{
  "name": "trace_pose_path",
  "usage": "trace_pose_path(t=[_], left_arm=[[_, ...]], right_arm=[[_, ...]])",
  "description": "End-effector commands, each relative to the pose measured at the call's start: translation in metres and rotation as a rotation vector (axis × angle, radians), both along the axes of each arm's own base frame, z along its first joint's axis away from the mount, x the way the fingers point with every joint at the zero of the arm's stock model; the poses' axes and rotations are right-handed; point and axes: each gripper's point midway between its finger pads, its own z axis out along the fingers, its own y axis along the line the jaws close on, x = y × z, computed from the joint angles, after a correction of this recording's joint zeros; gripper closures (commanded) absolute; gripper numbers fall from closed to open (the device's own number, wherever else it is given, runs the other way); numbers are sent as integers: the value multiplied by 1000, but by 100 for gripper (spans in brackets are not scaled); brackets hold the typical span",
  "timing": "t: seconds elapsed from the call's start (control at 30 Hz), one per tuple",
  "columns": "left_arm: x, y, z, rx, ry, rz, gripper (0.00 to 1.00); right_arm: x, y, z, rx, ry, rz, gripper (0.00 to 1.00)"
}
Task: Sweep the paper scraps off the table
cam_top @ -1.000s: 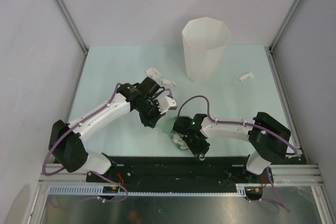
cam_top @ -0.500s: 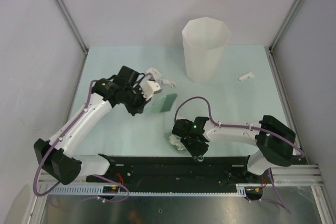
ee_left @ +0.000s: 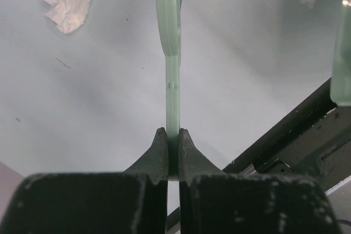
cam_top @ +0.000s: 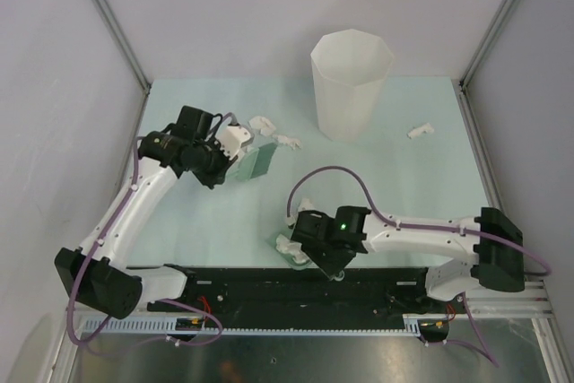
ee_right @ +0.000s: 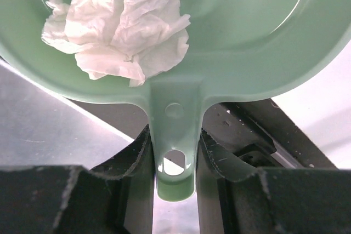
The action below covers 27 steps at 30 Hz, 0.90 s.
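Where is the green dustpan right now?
The right wrist camera shows the green dustpan held by its handle in the right gripper, at the front middle of the table, a paper scrap inside.

Bin [cam_top: 351,87] far centre of bench [cam_top: 206,221]; paper scraps [cam_top: 262,122]: two left of bin, one right, one just behind dustpan; one wad [ee_right: 120,20] in dustpan [ee_right: 247,36], near edge.

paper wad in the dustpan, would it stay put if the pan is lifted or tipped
Probably very light: the paper wad is thin crumpled tissue, so a quick move could flick it out. It lies loose in the smooth dustpan, so it would likely slide on a tilt. Soft, not fragile.
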Motion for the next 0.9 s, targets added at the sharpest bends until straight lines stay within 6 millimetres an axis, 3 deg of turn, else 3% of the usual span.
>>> trace_pose_path(t=[0.0, 0.17, 0.23, 0.27, 0.33, 0.37, 0.43, 0.47, 0.5, 0.6, 0.67, 0.7, 0.77, 0.87], left_arm=[[12, 4, 15, -25, -63, 5, 100], [14, 10, 8, -26, -51, 26, 100], [15, 10, 4, -27, -47, 29, 100], [14, 10, 3, -30, -43, 26, 100], [13, 10, 0, -31, -37, 24, 100], [14, 10, 0, -29, -38, 25, 100], [14, 12, -2, -20, -38, 26, 100], [13, 13, -4, -15, -37, 27, 100], [14, 13, -4, -12, -40, 26, 100], [14, 15, -5, -6, -44, 28, 100], [14, 16, -6, -1, -44, 30, 100], [13, 17, -8, 5, -43, 29, 100], [13, 18, -8, 10, -45, 33, 100], [14, 20, -9, 16, -50, 33, 100]], right_arm=[[16, 12, 52, 123, -80, 26, 100], [58, 6, 99, 118, -205, 1, 100], [95, -9, 111, 70, -274, -57, 100], [112, -7, 129, 96, -319, -88, 100], [154, -24, 149, 61, -409, -165, 100], [173, -19, 169, 82, -460, -185, 100], [210, -31, 178, 19, -522, -228, 100], [228, -31, 204, 49, -575, -261, 100], [246, -46, 214, 12, -617, -319, 100], [290, -67, 253, -44, -737, -385, 100], [322, -92, 257, -129, -771, -424, 100], [334, -107, 278, -141, -843, -472, 100], [353, -136, 289, -251, -899, -473, 100], [381, -156, 308, -395, -1033, -476, 100]])
